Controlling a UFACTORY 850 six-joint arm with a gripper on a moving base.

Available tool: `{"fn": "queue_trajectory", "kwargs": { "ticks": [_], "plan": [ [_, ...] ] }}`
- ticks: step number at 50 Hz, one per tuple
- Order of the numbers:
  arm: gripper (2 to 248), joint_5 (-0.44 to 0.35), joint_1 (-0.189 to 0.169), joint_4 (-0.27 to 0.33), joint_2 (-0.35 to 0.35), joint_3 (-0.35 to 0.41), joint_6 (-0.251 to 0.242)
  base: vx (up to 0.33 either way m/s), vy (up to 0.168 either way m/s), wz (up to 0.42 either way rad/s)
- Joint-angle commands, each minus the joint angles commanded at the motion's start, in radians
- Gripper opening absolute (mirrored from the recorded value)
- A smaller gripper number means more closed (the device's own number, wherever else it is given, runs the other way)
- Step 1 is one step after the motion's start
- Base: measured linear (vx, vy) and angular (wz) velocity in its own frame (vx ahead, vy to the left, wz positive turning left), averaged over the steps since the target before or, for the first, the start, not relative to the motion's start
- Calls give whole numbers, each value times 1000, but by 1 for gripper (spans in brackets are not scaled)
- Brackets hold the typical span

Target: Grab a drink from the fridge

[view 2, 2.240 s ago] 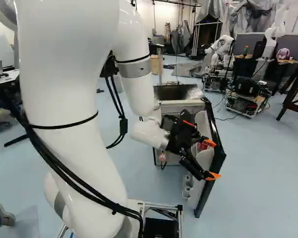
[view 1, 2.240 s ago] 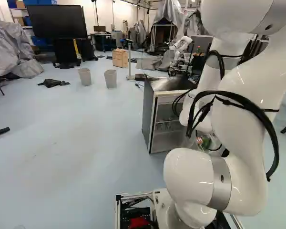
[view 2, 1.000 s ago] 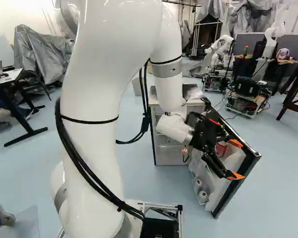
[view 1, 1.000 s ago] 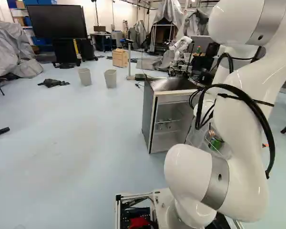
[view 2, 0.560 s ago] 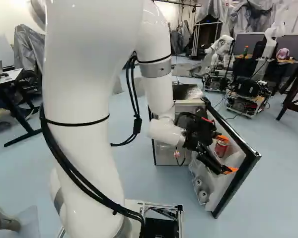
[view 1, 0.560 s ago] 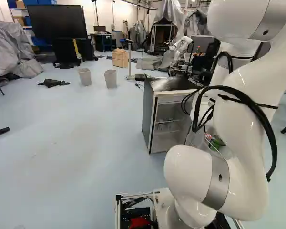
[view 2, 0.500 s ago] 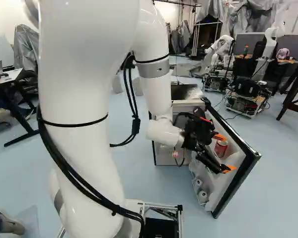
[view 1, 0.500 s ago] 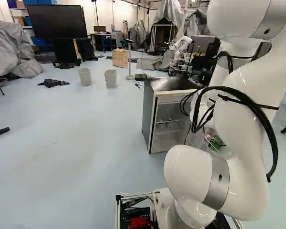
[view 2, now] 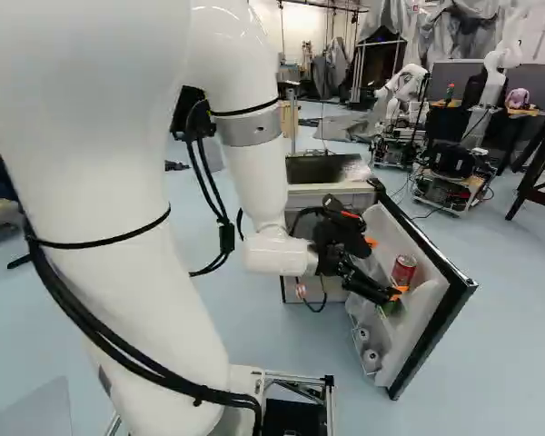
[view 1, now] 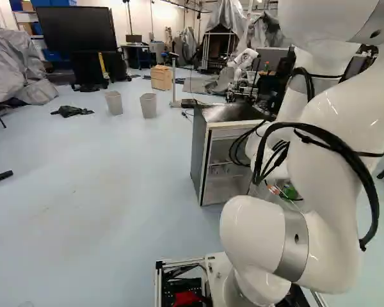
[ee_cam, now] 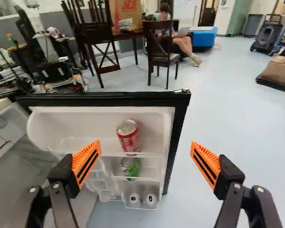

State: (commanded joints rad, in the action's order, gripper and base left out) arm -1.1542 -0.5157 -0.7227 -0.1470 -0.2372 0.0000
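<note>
Glossy white rounded arm is reaching toward a boxy fridge with dark grey side panels, whose black-edged, white-lined door is standing open. Black two-fingered gripper is hanging near the door's inner side, its ribbed orange pads spreading wide apart, neither touching a can. Smooth white plastic upper door shelf is holding an upright red can with a silver metal lid, a cylinder showing pale markings; in the wrist view it is standing ahead of the fingers, closer to one than the other. Below it, a green can with a silvery top is sitting in the lower door shelf. Two white round-topped items are resting side by side lower down.
</note>
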Motion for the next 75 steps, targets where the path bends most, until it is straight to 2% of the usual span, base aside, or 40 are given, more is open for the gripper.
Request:
{"fn": "queue_trajectory", "kwargs": {
  "ticks": [12,23,61,75],
  "plan": [
    [247,0,27,126,63,71,0,0,0,0],
    [247,0,36,242,95,106,0,0,0,0],
    [247,0,37,641,99,111,0,0,0,0],
    [247,1,22,788,84,95,0,0,0,0]
  ]
}}
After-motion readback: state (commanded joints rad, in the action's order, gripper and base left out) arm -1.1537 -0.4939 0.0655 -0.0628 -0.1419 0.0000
